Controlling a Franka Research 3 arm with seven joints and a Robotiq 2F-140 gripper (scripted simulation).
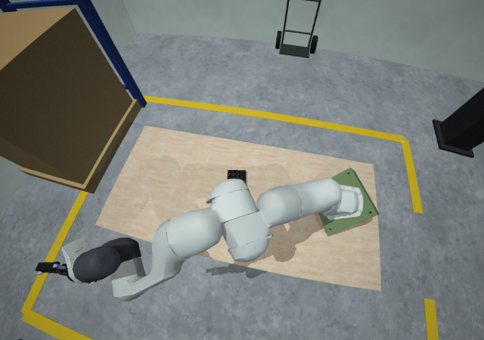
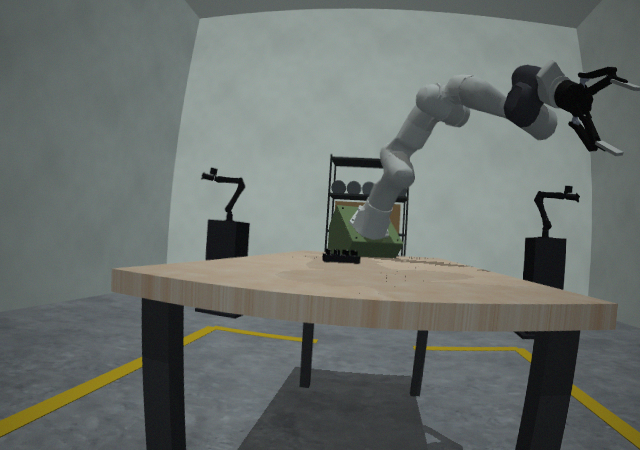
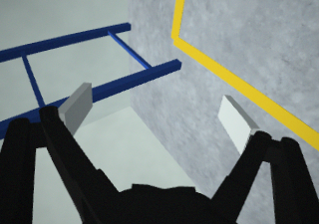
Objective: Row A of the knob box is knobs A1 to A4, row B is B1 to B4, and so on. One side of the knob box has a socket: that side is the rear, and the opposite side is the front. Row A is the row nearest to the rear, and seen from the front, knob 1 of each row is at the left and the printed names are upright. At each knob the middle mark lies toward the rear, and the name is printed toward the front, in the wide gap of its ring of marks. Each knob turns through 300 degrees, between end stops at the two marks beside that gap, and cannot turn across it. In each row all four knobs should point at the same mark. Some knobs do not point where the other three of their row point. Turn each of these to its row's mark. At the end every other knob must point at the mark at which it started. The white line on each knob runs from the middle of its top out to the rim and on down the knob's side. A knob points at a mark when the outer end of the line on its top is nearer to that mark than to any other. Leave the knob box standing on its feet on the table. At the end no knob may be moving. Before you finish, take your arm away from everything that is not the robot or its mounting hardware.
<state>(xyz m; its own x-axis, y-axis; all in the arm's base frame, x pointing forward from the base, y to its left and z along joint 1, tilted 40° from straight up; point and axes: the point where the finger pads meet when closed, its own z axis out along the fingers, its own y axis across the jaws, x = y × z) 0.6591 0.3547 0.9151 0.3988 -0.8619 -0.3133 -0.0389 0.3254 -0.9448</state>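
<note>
Knob box (image 1: pixel 237 174) on the desk (image 1: pixel 164 172), near the middle of the far long edge, well short of either corner. Knob names and marks too small to read; no legible writing anywhere. Hand (image 2: pixel 608 114) spread wide, holding nothing, raised high beyond the desk's edge, well apart from the box. Wrist view: floor, yellow line (image 3: pixel 239 82), blue frame (image 3: pixel 100 92).

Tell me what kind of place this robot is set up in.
Probably a warehouse or industrial work cell: yellow floor tape marks off the wooden table, a hand truck leans on the wall, and a blue rack holds a big cardboard box.
</note>
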